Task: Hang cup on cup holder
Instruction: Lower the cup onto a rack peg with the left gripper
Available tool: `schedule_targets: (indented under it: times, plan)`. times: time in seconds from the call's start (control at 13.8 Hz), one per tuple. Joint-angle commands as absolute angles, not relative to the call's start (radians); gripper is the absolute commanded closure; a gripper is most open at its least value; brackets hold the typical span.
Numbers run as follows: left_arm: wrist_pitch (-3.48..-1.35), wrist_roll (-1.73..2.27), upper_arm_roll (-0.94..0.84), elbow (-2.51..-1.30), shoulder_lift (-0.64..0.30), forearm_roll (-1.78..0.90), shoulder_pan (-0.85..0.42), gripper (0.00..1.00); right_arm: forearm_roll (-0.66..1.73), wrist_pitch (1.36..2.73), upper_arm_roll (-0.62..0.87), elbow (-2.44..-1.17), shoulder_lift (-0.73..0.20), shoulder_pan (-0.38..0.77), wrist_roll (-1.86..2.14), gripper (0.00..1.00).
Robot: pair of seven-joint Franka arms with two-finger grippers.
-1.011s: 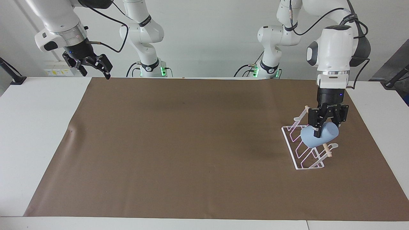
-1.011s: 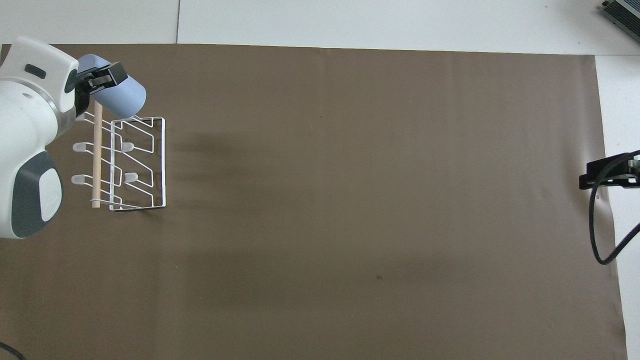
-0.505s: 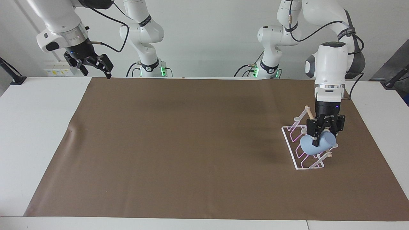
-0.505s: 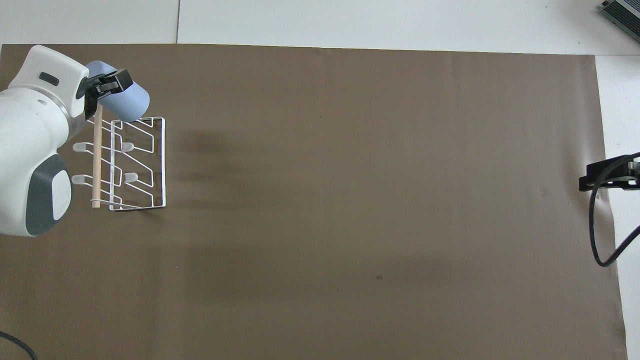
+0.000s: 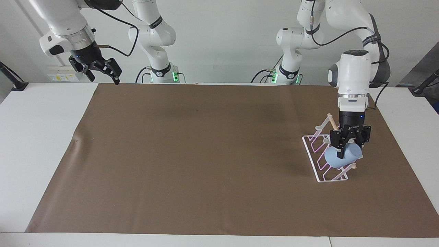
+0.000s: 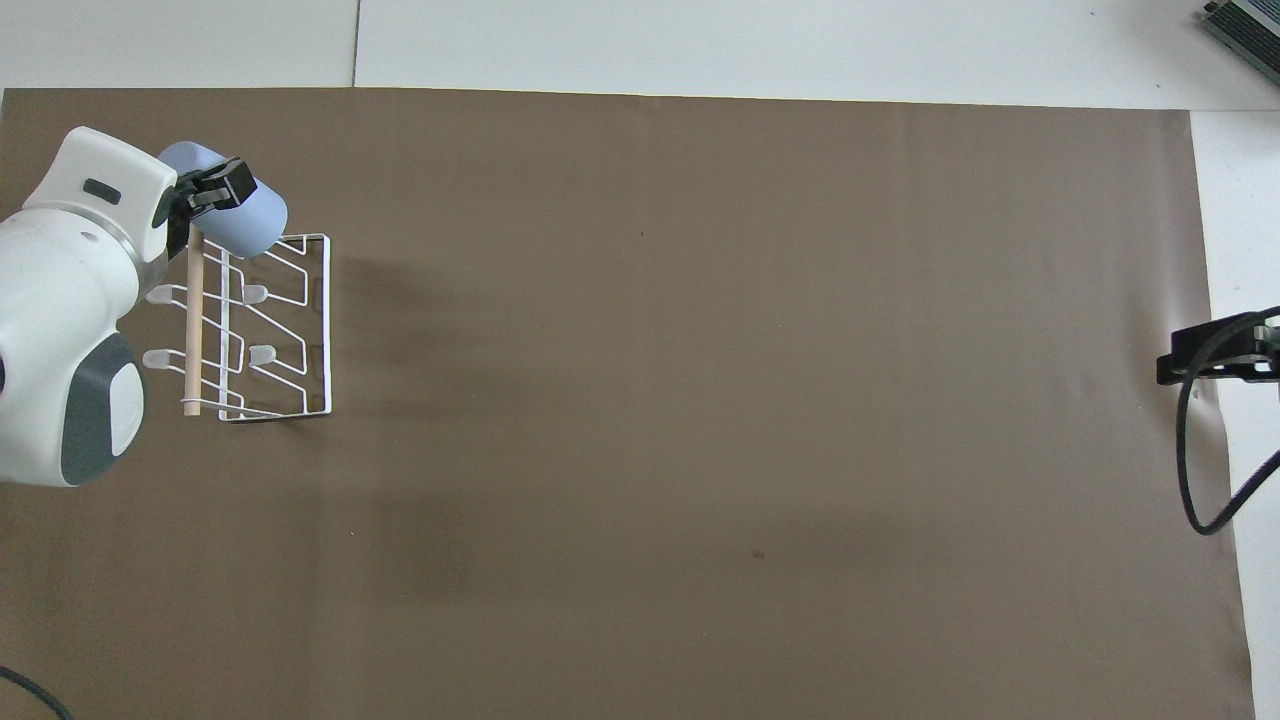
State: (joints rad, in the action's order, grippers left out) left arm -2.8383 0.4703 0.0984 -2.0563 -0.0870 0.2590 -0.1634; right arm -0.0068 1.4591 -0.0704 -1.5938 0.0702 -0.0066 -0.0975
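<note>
Cup (image 5: 343,156): light blue tumbler, lying tilted on its side over the end of the cup holder (image 5: 317,161) that lies farther from the robots, at the left arm's end of the table; whether it is already resting on a prong cannot be told.

Right gripper (image 5: 99,72): hanging in the air above the right-hand edge of the brown mat (image 5: 205,154), at the right arm's end; its fingers are standing apart and carrying nothing. The right arm is waiting.

Brown mat: lying flat and covering most of the white table (image 5: 41,137).

Cup holder: white wire rack with a light wooden dowel (image 6: 192,330) running along its top, standing on the mat.

Left gripper (image 5: 344,151): pointing down at a slant over the cup holder and gripping the cup, its fingers clamping on the cup's wall near the rim.
</note>
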Motion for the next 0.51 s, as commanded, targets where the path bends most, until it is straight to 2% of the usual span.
schedule_targets:
  times: [0.0, 0.43]
  plan:
    - [-2.91, 0.465, 0.106, -2.114, -0.075, 0.284, -0.161, 1.0, -0.014, 1.466, -0.064, -1.623, 0.095, -0.017, -0.075, 0.0]
    - [-2.922, 0.465, 0.107, -2.128, -0.075, 0.284, -0.161, 1.0, -0.012, 1.466, -0.064, -1.624, 0.097, -0.018, -0.075, 0.0]
